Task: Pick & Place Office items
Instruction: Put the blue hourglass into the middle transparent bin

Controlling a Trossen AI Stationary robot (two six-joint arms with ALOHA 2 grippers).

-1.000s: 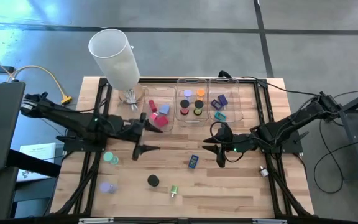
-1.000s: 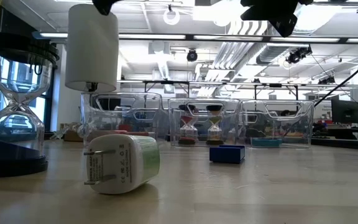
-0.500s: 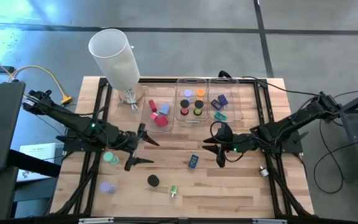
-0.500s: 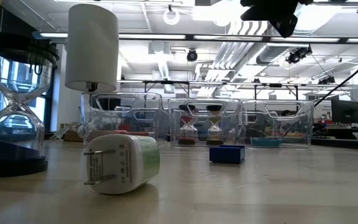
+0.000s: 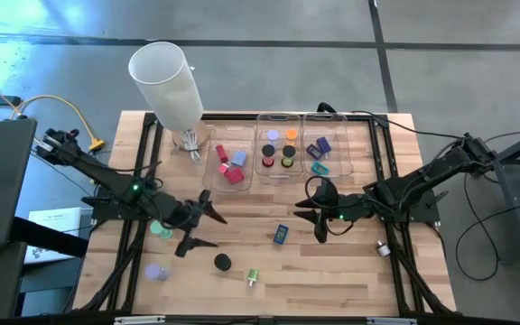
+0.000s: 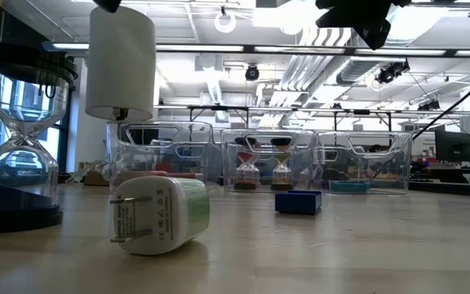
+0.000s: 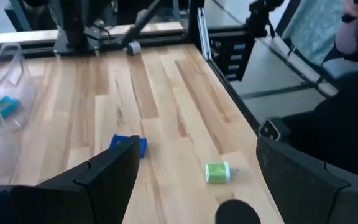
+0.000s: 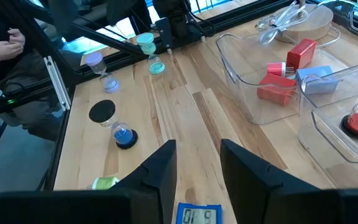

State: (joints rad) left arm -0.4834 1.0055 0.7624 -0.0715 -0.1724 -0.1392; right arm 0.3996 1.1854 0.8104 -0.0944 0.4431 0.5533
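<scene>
My left gripper (image 5: 198, 227) hovers open over bare wood near the table's middle left, touching nothing. A teal-capped piece (image 5: 161, 230) stands just left of it. A black disc piece (image 5: 222, 263) and a green piece (image 5: 252, 277) lie toward the near edge. A lavender-capped piece (image 5: 156, 271) stands near the left corner. My right gripper (image 5: 314, 219) waits nearly closed right of centre, with a blue piece (image 5: 281, 234) lying flat just ahead of its fingers (image 8: 160, 171). The left wrist view shows the blue piece (image 7: 129, 144), the green piece (image 7: 217, 172) and the black disc (image 7: 236, 213).
Three clear trays sit along the far edge: the left tray (image 5: 213, 177) holds red and pink blocks, the middle tray (image 5: 260, 170) holds capped pieces, the right tray (image 5: 307, 168) holds blue, purple and teal timers. A big white cylinder (image 5: 165, 81) rises at the far left corner. A person shows beyond the table in both wrist views.
My left gripper has moved from just in front of the left tray toward the table's near edge and slightly left, staying open and holding nothing. The right arm and the loose pieces have kept still.
</scene>
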